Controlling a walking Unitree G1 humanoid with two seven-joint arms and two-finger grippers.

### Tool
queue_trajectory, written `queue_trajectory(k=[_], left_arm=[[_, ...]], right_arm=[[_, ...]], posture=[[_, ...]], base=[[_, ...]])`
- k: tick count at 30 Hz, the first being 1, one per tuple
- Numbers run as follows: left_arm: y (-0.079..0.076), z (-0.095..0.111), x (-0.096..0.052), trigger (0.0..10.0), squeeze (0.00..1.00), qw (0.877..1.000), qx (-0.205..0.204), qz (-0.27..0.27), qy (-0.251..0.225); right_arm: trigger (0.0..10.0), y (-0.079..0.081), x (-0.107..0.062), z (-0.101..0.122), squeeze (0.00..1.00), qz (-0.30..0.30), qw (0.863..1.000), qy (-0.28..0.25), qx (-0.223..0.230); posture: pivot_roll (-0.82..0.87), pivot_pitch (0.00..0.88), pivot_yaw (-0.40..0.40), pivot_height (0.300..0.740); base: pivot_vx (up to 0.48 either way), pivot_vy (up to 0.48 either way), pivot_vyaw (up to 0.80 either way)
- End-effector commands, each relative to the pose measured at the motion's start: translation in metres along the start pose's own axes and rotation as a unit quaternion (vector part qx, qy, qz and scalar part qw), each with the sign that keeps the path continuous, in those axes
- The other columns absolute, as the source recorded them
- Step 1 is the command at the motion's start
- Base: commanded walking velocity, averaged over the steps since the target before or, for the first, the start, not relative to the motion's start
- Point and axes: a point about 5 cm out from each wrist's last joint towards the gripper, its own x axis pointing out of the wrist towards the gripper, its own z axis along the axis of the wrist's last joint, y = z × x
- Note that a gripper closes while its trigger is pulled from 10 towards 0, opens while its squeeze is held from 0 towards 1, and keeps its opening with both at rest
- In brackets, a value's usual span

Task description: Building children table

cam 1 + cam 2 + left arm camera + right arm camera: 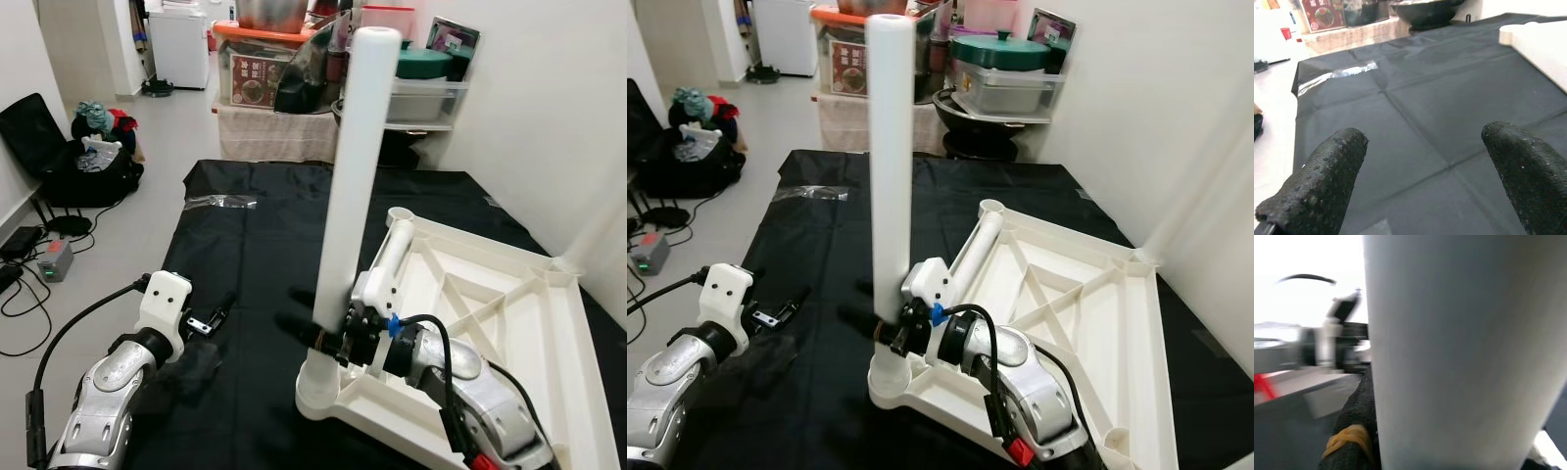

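Note:
The white table top (509, 323) lies upside down on a black cloth (255, 245). One white leg (353, 166) stands upright in the near corner socket (318, 387). My right gripper (315, 323) is shut on this leg just above the socket; in the right wrist view the leg (1459, 352) sits against a black finger (1359, 431). A second white leg (392, 250) lies along the table top's left rim. My left gripper (1422, 142) hovers open over bare cloth to the left of the table top, holding nothing.
A strip of clear plastic wrap (220, 202) lies on the cloth's far left. A black bag (88, 166) and a power strip (56, 259) sit on the floor at left. Boxes and bins (265, 73) stand behind the cloth. A white wall runs along the right.

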Motion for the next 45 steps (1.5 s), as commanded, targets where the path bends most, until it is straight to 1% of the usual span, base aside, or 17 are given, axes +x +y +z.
queue_trajectory(k=[1,4,7,11,13,15,17,20,21,25,26,27,28,31,33,34,45], left_arm=[[-0.001,0.0,0.004,10.0,0.0,1.0,-0.006,0.001,-0.002],[0.0,0.0,0.005,10.0,0.0,1.0,-0.005,0.001,-0.002],[0.001,0.001,0.008,10.0,0.0,1.0,-0.005,0.003,-0.004],[0.001,0.001,0.008,10.0,0.0,1.0,-0.005,0.003,-0.004],[0.001,0.001,0.009,10.0,0.0,1.0,-0.005,0.004,-0.004],[0.001,0.001,0.009,10.0,0.0,1.0,-0.005,0.004,-0.004],[0.001,0.0,0.009,10.0,0.0,1.0,-0.004,0.008,-0.003],[0.002,0.0,0.009,10.0,0.0,1.0,-0.003,0.009,-0.002],[0.002,-0.001,0.009,10.0,0.0,1.0,-0.004,0.009,-0.002],[0.002,-0.001,0.009,10.0,0.0,1.0,-0.004,0.009,-0.002],[0.002,-0.002,0.01,10.0,0.0,1.0,-0.004,0.009,-0.001],[0.002,-0.002,0.01,10.0,0.0,1.0,-0.004,0.009,-0.001],[0.002,-0.002,0.01,10.0,0.0,1.0,-0.003,0.007,0.0],[0.002,-0.003,0.01,10.0,0.0,1.0,-0.003,0.006,0.0],[0.002,-0.003,0.01,10.0,0.0,1.0,-0.003,0.006,0.0],[0.002,-0.003,0.01,10.0,0.0,1.0,-0.003,0.006,0.001],[0.002,-0.004,0.01,10.0,0.0,1.0,-0.006,0.005,0.003]], right_arm=[[10.0,-0.026,-0.017,-0.007,0.0,-0.134,0.99,0.036,-0.03],[10.0,-0.036,-0.023,-0.013,0.0,-0.2,0.977,0.066,-0.044],[10.0,-0.065,-0.055,-0.038,0.0,-0.399,0.904,0.155,-0.01],[10.0,-0.071,-0.063,-0.045,0.0,-0.439,0.882,0.172,0.001],[10.0,-0.08,-0.081,-0.053,0.0,-0.527,0.829,0.186,0.023],[10.0,-0.08,-0.081,-0.053,0.0,-0.527,0.829,0.186,0.023],[10.0,-0.085,-0.096,-0.057,0.0,-0.599,0.774,0.203,0.023],[10.0,-0.086,-0.101,-0.058,0.0,-0.621,0.754,0.212,0.022],[10.0,-0.084,-0.109,-0.063,0.0,-0.662,0.713,0.23,0.034],[10.0,-0.083,-0.111,-0.064,0.0,-0.672,0.701,0.235,0.038],[10.0,-0.082,-0.118,-0.069,0.0,-0.696,0.669,0.257,0.05],[10.0,-0.082,-0.118,-0.069,0.0,-0.696,0.669,0.257,0.05],[10.0,-0.079,-0.134,-0.076,0.0,-0.746,0.6,0.277,0.082],[10.0,-0.078,-0.14,-0.078,0.0,-0.772,0.564,0.272,0.111],[8.7,-0.078,-0.141,-0.078,0.0,-0.781,0.555,0.257,0.129],[10.0,-0.077,-0.142,-0.079,0.0,-0.785,0.546,0.255,0.142],[10.0,-0.081,-0.149,-0.076,0.0,-0.802,0.525,0.196,0.206]], posture=[[0.1,0.0,-0.108,0.74],[0.1,0.0,-0.107,0.74],[0.09,0.0,-0.103,0.74],[0.09,0.0,-0.103,0.74],[0.1,0.0,-0.106,0.74],[0.1,0.0,-0.106,0.74],[0.1,0.0,-0.105,0.74],[0.1,0.0,-0.105,0.74],[0.1,0.0,-0.103,0.74],[0.1,0.0,-0.103,0.74],[0.09,0.0,-0.102,0.74],[0.09,0.0,-0.102,0.74],[0.09,0.0,-0.097,0.74],[0.09,0.0,-0.096,0.74],[0.09,0.0,-0.093,0.74],[0.09,0.0,-0.094,0.74],[0.08,0.0,-0.087,0.74]], base=[[0.0,0.0,0.0],[0.0,0.0,0.0],[0.0,0.0,0.0],[0.0,0.0,0.0],[0.0,0.0,0.0],[0.0,0.0,0.0],[0.0,0.0,0.0],[0.0,0.0,0.0],[0.0,0.0,0.0],[0.0,0.0,0.0],[0.0,0.0,0.0],[0.0,0.0,0.0],[0.0,0.0,0.0],[0.0,0.0,0.0],[0.0,0.0,0.0],[0.0,0.0,0.0],[0.0,0.0,0.0]])
